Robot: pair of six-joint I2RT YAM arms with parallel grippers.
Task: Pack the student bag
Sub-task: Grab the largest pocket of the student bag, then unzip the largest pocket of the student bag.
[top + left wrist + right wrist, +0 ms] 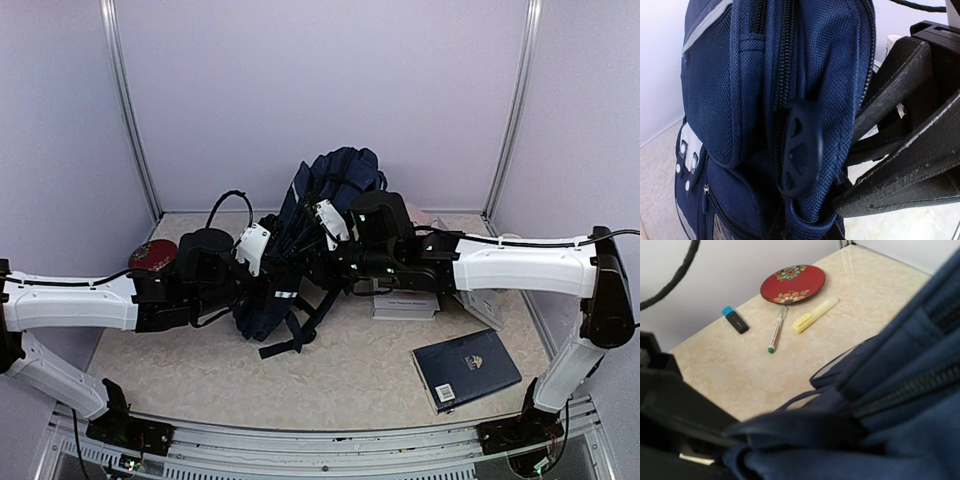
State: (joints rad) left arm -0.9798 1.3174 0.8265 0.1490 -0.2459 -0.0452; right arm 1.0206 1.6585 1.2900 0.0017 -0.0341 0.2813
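Note:
The student bag (310, 215) stands upright mid-table, dark navy with black straps trailing forward. My left gripper (256, 247) is at its left side and my right gripper (331, 224) near its middle; both are pressed into the fabric. In the left wrist view the bag (740, 100) fills the frame, and one dark plastic buckle (800, 150) lies in a fold of the zipper edge, with black gripper parts at the right. In the right wrist view a dark finger (805, 427) lies beside a rim of the bag (910, 405). Only my left gripper looks shut on the fabric.
A flat navy book (465, 368) lies front right, with a white stack of books (405, 303) under the right arm. At the left lie a red plate (792, 284), a yellow highlighter (815, 314), a green-tipped pen (776, 330) and a black marker (735, 319). The right arm's black parts (910, 150) crowd the bag.

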